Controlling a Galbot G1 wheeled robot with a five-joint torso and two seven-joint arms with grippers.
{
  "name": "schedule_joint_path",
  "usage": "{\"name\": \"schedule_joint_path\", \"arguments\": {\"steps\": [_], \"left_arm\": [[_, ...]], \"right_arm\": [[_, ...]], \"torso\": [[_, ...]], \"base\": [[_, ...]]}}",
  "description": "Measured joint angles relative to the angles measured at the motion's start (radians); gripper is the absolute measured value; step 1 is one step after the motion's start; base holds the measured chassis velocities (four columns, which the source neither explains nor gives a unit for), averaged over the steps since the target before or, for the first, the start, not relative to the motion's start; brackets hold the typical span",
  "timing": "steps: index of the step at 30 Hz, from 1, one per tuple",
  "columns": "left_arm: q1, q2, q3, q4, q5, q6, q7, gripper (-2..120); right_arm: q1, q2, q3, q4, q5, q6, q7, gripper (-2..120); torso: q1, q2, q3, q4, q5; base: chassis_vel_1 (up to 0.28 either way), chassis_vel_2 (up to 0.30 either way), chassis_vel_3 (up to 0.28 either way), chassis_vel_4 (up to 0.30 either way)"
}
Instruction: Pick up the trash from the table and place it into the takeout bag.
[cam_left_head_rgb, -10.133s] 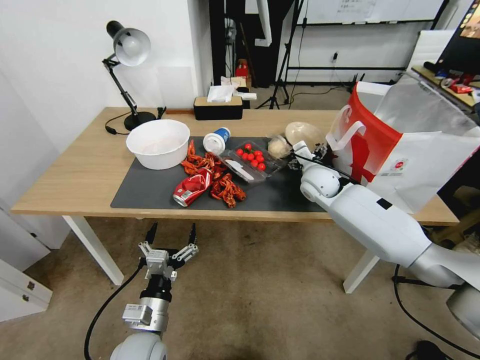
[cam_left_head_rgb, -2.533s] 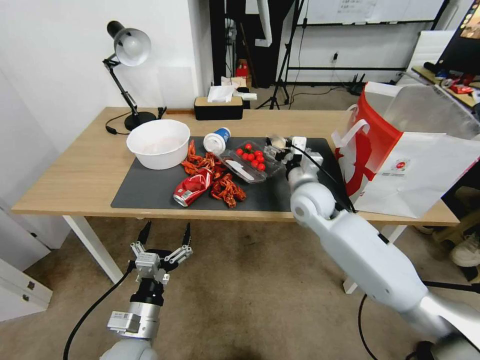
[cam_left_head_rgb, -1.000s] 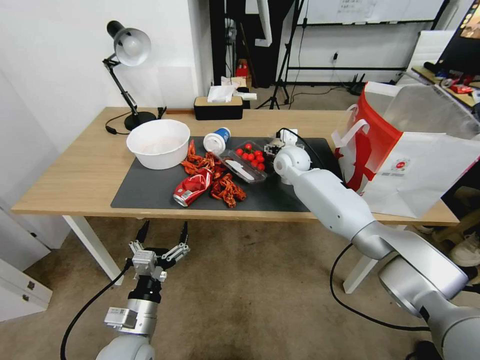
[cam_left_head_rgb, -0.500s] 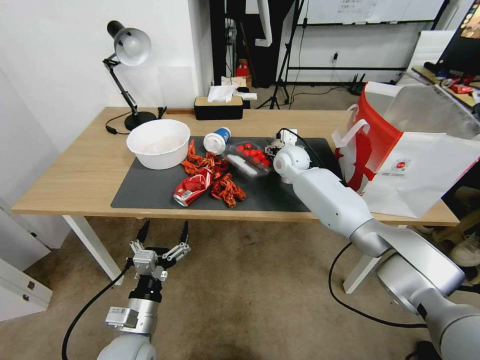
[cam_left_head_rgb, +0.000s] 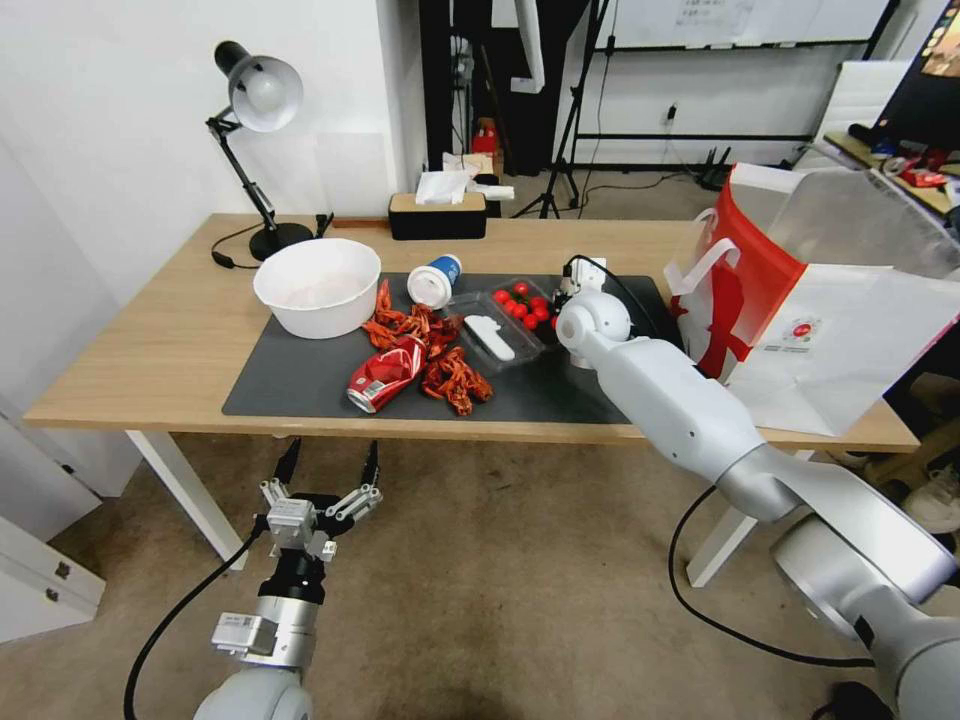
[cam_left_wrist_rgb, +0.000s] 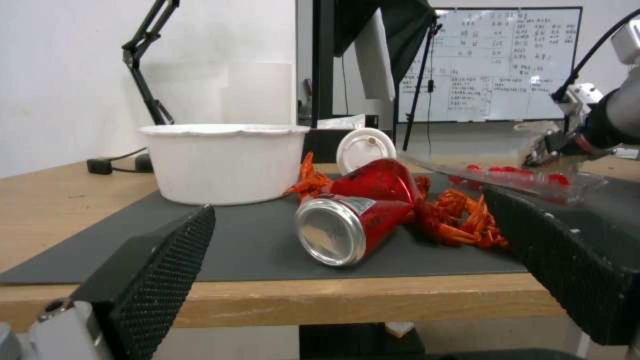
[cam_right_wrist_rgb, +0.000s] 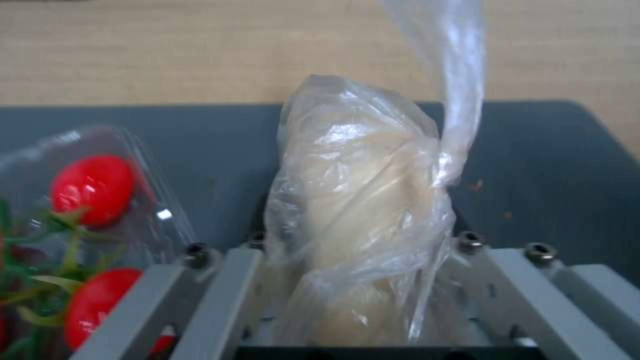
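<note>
My right gripper (cam_right_wrist_rgb: 353, 245) is shut on the crumpled clear wrapper (cam_right_wrist_rgb: 360, 190), which holds something beige, just above the dark mat (cam_left_head_rgb: 300, 385). In the head view the right gripper (cam_left_head_rgb: 568, 292) sits behind its wrist, beside a clear tray of tomatoes (cam_left_head_rgb: 500, 325). The crushed red soda can (cam_left_head_rgb: 385, 373) (cam_left_wrist_rgb: 353, 220) lies at the mat's front. The blue-and-white paper cup (cam_left_head_rgb: 433, 281) lies on its side farther back. The takeout bag (cam_left_head_rgb: 800, 300) stands open at the table's (cam_left_head_rgb: 150, 350) right end. My left gripper (cam_left_head_rgb: 322, 470) (cam_left_wrist_rgb: 360, 270) is held open in front of the table's front edge.
A white bowl (cam_left_head_rgb: 316, 286) stands at the mat's left, with red crayfish shells (cam_left_head_rgb: 445, 375) strewn beside the can. A desk lamp (cam_left_head_rgb: 255, 110) and a tissue box (cam_left_head_rgb: 437, 212) stand along the back edge. Bare wood lies left of the mat.
The right gripper, with the wrapper in it, has drawn slightly right. The clear tray has shifted and its tomatoes have gathered at the end by the gripper. The left arm is still.
</note>
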Motion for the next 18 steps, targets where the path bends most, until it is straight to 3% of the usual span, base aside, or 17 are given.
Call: {"name": "schedule_joint_path", "arguments": {"steps": [8,18], "left_arm": [[0.002,-0.001,0.002,-0.003,0.005,0.000,-0.001,100],[0.010,0.001,-0.004,-0.009,0.002,-0.006,-0.002,100]], "right_arm": [[-0.010,-0.052,0.006,0.107,-0.023,0.019,0.007,10],[-0.030,-0.112,0.020,0.252,-0.089,0.048,-0.012,10]], "torso": [[0.000,0.000,0.000,0.0000,-0.0001],[0.000,0.000,0.000,0.0001,-0.0002]], "base": [[0.000,0.000,0.000,0.000],[0.000,0.000,0.000,0.000]]}}
